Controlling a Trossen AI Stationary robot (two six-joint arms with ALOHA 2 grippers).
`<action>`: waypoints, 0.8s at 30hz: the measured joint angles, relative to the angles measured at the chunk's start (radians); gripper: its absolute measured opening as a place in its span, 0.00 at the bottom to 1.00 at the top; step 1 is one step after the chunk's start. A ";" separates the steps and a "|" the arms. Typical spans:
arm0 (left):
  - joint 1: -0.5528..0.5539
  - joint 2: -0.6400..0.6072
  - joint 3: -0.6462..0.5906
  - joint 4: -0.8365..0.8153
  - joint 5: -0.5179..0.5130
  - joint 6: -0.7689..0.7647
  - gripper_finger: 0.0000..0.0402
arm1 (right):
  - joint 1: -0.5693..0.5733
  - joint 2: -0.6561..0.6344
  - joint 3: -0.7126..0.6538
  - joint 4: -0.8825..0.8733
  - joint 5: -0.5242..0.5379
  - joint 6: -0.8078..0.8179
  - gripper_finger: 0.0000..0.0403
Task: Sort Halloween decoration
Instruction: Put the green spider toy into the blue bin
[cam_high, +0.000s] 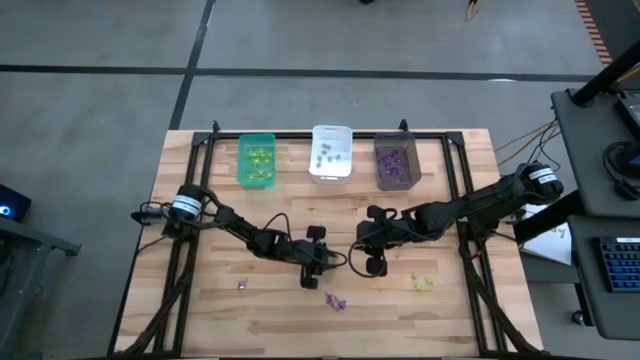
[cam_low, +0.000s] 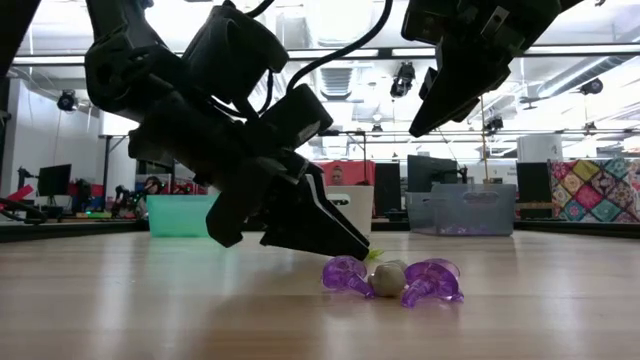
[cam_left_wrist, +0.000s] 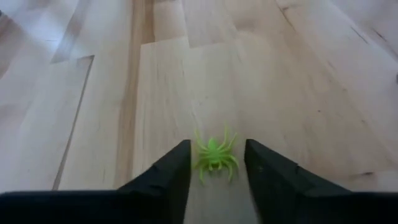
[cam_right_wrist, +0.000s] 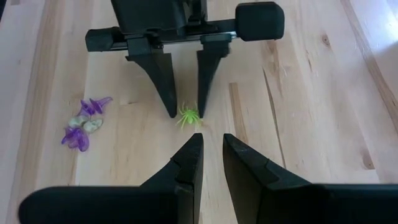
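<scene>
left end effector: low over the table near its centre, tips on the wood, fingers parted a little with a green spider between them; not clamped on it
green spider: flat on the table between the left fingers, a sliver of space on each side
right end effector: just at 3 o'clock of the left one, raised above the table, fingers narrow with a small gap, holding nothing
purple and grey trinkets: a small clump of two purple pieces and one greyish, on the table at 5 o'clock of the left end effector, near the front edge
lone purple piece: on the wood at 8 o'clock of the left end effector
yellow-green pieces: on the table at 4 o'clock of the right end effector
green bin: back edge, 11 o'clock, yellow-green pieces inside
white bin: back edge, 12 o'clock, a few greyish pieces inside
grey bin: back edge, 1 o'clock, purple pieces inside
table: light wooden planks
</scene>
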 joint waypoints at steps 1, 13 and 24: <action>0.000 0.000 0.000 0.000 0.000 0.000 0.31 | 0.000 0.000 0.000 0.000 0.000 0.000 0.13; 0.000 -0.012 -0.001 -0.016 -0.004 0.009 0.10 | 0.000 0.000 0.000 0.000 0.000 0.000 0.13; 0.004 -0.099 -0.005 -0.090 -0.018 0.055 0.09 | 0.000 0.000 0.000 0.000 0.000 0.000 0.13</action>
